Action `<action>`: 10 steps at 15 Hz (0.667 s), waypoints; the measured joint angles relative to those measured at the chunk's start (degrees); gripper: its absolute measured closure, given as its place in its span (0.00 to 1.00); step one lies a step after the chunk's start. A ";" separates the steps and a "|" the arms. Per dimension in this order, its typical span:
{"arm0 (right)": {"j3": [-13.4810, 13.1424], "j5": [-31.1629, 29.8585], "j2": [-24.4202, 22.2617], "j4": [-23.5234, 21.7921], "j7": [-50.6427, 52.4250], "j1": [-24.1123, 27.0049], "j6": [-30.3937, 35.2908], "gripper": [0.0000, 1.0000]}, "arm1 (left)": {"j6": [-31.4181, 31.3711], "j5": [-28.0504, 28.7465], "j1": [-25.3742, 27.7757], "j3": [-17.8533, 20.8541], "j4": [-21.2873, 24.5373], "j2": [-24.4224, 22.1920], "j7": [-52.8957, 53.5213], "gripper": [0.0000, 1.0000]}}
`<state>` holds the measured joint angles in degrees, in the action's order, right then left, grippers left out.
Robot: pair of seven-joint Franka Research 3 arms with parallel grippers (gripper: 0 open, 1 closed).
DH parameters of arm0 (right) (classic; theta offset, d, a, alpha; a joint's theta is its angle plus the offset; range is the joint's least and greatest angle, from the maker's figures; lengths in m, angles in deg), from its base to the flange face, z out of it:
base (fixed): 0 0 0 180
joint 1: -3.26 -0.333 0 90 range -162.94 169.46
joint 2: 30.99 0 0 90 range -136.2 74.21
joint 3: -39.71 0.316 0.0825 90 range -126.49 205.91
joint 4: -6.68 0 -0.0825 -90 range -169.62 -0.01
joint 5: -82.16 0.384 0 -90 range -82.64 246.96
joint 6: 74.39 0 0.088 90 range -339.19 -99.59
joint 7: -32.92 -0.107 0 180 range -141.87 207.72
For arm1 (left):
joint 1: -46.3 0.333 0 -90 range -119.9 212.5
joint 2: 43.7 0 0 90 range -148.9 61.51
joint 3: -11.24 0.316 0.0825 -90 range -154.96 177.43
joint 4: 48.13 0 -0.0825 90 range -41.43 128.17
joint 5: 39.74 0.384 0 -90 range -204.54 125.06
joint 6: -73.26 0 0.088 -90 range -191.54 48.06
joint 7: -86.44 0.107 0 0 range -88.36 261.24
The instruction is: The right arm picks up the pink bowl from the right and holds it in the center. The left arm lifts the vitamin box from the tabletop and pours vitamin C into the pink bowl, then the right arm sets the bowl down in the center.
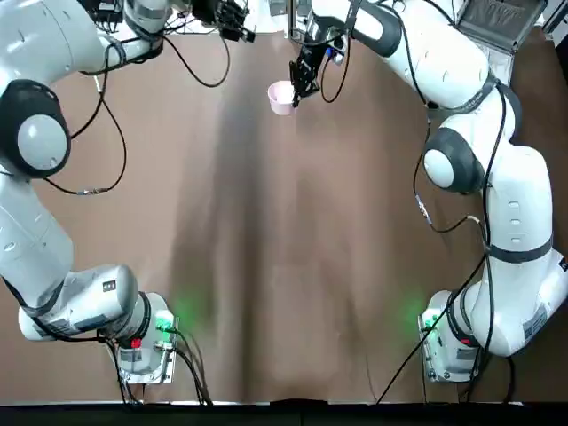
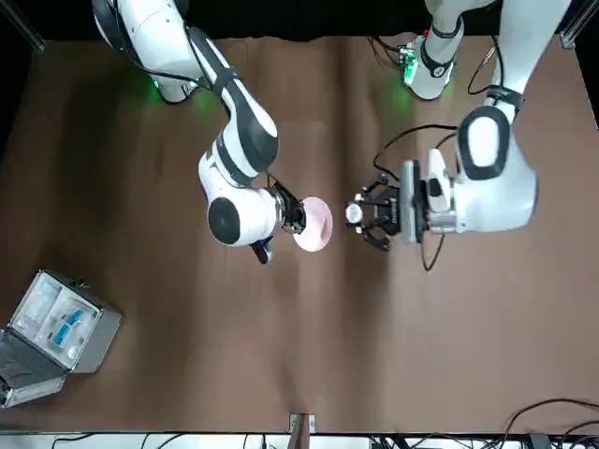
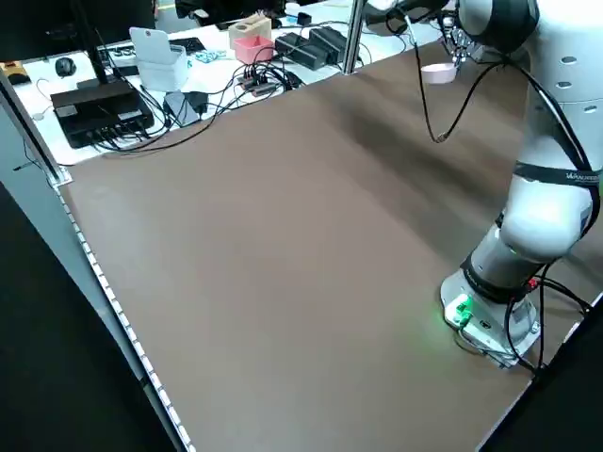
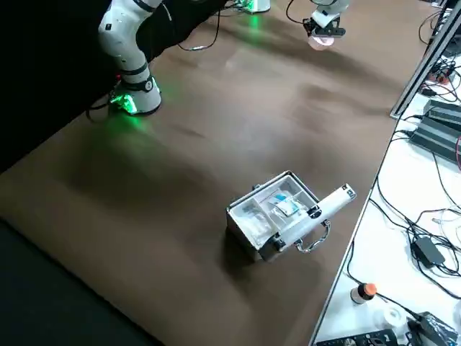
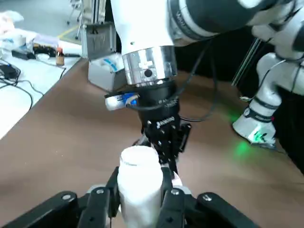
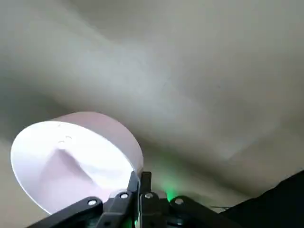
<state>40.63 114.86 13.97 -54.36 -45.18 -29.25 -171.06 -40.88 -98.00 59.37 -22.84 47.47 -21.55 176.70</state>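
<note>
Your right gripper (image 6: pixel 139 183) has its two fingers pinched together on the rim of the pink bowl (image 6: pixel 76 159), which hangs above the brown tabletop (image 6: pixel 199 80). You see the bowl's whitish inside, and a green glow beside the fingers.

Matt brown counter (image 1: pixel 266 266) with faint darker streaks, smooth. Above it, the pink bowl (image 2: pixel 315 224) looks like smooth plastic with a soft sheen. The vitamin box (image 5: pixel 139 183) is smooth white plastic. Both arms wear glossy white shells; a grey metal-look case (image 4: pixel 277 216) sits on the counter.
</note>
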 joint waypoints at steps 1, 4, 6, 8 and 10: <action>-0.11 -0.01 0.00 0.06 1.41 0.62 0.16 0.98 | 2.03 -0.88 1.47 0.01 0.03 0.53 1.24 0.64; -0.27 -0.68 -0.02 0.34 5.42 2.82 2.50 0.98 | 7.39 -2.88 5.90 0.05 0.07 3.30 6.12 0.64; -0.42 -1.31 -0.29 0.61 7.86 4.58 4.08 0.98 | 10.47 -3.52 9.26 0.07 0.10 6.09 10.63 0.64; -0.59 -1.98 -0.83 0.63 10.30 6.69 5.88 0.98 | 13.63 -3.52 12.61 0.15 -0.02 9.35 16.24 0.64; -0.61 -4.69 -1.63 0.67 12.76 8.70 7.37 0.98 | 16.08 -3.46 15.95 0.35 -0.65 12.94 22.68 0.64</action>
<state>40.02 110.17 12.34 -53.69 -32.42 -20.55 -163.69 -24.80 -101.45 75.33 -22.48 46.82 -8.62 199.38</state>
